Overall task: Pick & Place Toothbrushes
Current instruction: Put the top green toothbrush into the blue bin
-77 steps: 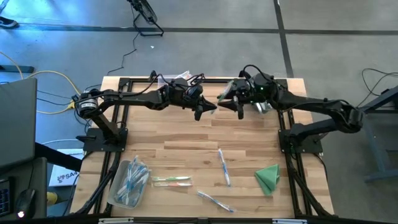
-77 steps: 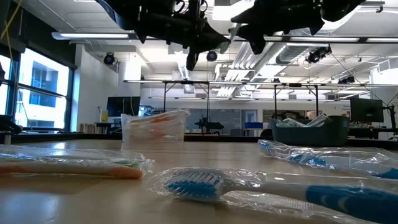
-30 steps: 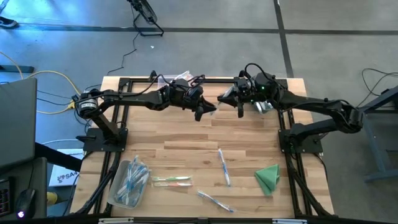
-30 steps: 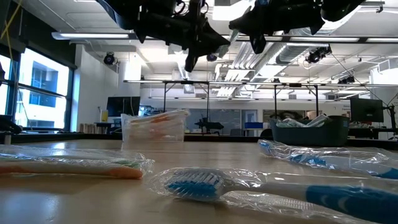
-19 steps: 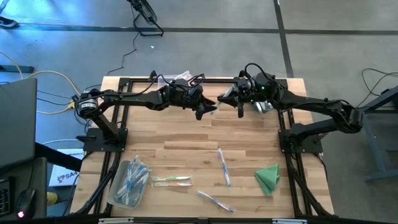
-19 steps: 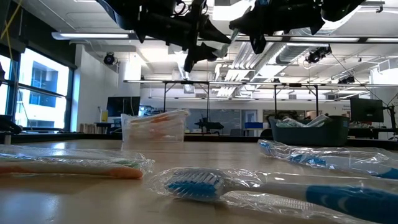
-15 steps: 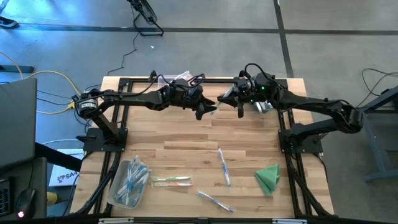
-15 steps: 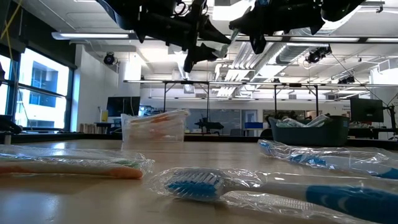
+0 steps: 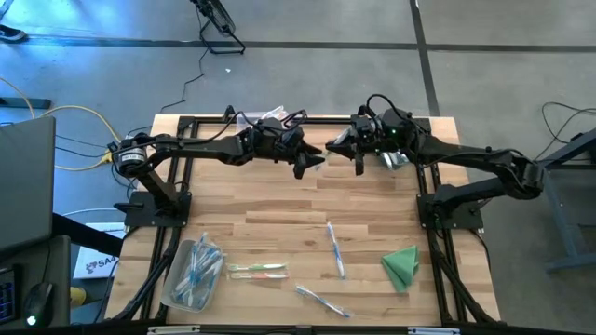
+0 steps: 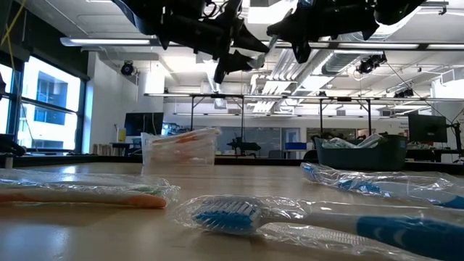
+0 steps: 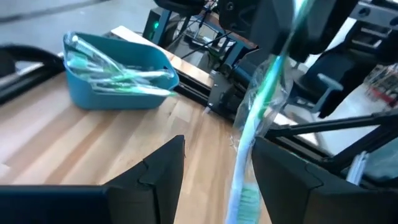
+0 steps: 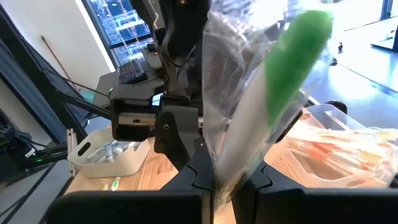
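A green-and-white toothbrush in clear wrap (image 11: 258,102) hangs high over the far middle of the table. My right gripper (image 12: 230,186) is shut on it. My left gripper (image 11: 217,174) faces it from the table's left and is open. Its fingers stand on either side of the toothbrush's free end. In the high view the two grippers meet, left (image 9: 310,164) and right (image 9: 337,147). More wrapped toothbrushes lie flat on the near table: an orange-green pair (image 9: 256,271) and two blue ones (image 9: 334,249), (image 9: 321,300). My right gripper pinches one end of the wrapped toothbrush (image 12: 233,158) between its two fingers, coming about level from the table's right. The toothbrush runs on past the fingertips toward my left gripper, lifted clear of the table. My left gripper: the free end (image 11: 245,196) passes close to one finger (image 11: 283,171); whether they touch I cannot tell.
A blue bin (image 11: 118,78) with green toothbrushes stands at the far right. A clear bin (image 12: 348,143) with orange ones is at the far middle. A whitish bin (image 9: 191,274) with blue ones is at the near left. A folded green cloth (image 9: 401,265) lies near right.
My left gripper has opened around the toothbrush and let it go. It has stayed in place. My right gripper has stayed about in place and closed, with the toothbrush still in the air between the two.
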Motion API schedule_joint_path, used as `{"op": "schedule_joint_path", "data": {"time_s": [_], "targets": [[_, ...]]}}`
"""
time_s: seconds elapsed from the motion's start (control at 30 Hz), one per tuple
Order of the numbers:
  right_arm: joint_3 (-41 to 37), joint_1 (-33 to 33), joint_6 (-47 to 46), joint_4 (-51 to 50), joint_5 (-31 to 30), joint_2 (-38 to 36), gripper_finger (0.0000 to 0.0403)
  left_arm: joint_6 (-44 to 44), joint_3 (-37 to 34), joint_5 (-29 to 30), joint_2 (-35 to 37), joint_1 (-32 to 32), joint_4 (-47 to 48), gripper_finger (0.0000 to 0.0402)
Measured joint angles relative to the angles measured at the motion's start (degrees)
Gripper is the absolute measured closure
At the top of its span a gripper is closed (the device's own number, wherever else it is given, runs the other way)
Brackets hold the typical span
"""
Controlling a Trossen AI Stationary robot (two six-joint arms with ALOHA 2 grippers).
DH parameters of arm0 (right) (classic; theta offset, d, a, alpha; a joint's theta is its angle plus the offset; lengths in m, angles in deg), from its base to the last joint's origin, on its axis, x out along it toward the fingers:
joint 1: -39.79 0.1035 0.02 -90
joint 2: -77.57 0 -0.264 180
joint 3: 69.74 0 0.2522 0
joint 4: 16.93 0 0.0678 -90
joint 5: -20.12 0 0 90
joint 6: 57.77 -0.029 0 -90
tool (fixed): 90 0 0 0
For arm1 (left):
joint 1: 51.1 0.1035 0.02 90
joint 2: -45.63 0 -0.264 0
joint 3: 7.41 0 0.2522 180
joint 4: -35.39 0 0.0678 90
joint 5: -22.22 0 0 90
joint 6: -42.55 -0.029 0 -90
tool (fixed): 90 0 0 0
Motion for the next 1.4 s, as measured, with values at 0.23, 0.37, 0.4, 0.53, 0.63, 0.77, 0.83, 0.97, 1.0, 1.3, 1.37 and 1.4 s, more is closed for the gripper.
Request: {"op": "schedule_joint_path", "data": {"time_s": [0.23,0.37,0.4,0.53,0.63,0.77,0.83,0.97,1.0,1.3,1.37,1.4], "targets": [[0.0,-1.36,0.03,-5.88,-0.35,-1.55,0.0388,-4.17,-0.21,0.38,0.0,0.01,-0.1,0.0223],[0.0,-2.09,2.34,-11.42,-2.95,-4.18,0.0388,-5.02,-3.12,1.45,1.43,0.66,0.28,0.0223],[0.0,-2.19,3.06,-12.89,-3.94,-5.09,0.0388,-5.03,-4.15,2.23,2.31,0.76,-0.19,0.0223],[0.02,-3.6,4.87,-20.55,-7.94,-9.28,0.0388,-5.05,-9.27,7.17,7.55,0.84,-0.44,0.0223],[0.02,-4.82,5.92,-26.21,-13.54,-12.33,0.0388,-4.61,-13.47,10.17,12.39,0.73,-0.44,0.0223],[0.02,-6.64,6.04,-33.2,-23.05,-15.05,0.0388,-3.9,-19.63,10.64,18.16,0.77,-5.73,0.0223],[0.02,-7.64,6.03,-35.93,-27.54,-15.68,0.0388,-3.93,-22.67,10.76,20.52,0.75,-9.21,0.0223],[0.02,-9.65,5.75,-39.42,-34.31,-15.16,0.0388,-3.63,-26.8,10.75,23.66,0.75,-12.49,0.0223],[0.02,-10.26,5.73,-39.59,-35.52,-14.9,0.0388,-3.37,-27.43,10.75,24.0,0.75,-12.39,0.0223],[0.02,-17.39,5.97,-45.01,-37.88,-7.82,0.0388,-1.69,-27.8,10.7,24.35,0.75,-12.24,0.0223],[0.02,-18.28,5.99,-46.89,-37.9,-6.03,0.0388,-1.36,-27.8,10.64,24.35,0.75,-12.4,0.0223],[0.02,-18.56,6.01,-47.82,-37.9,-5.31,0.0388,-1.15,-27.8,10.63,24.35,0.75,-12.46,0.0223]]}}
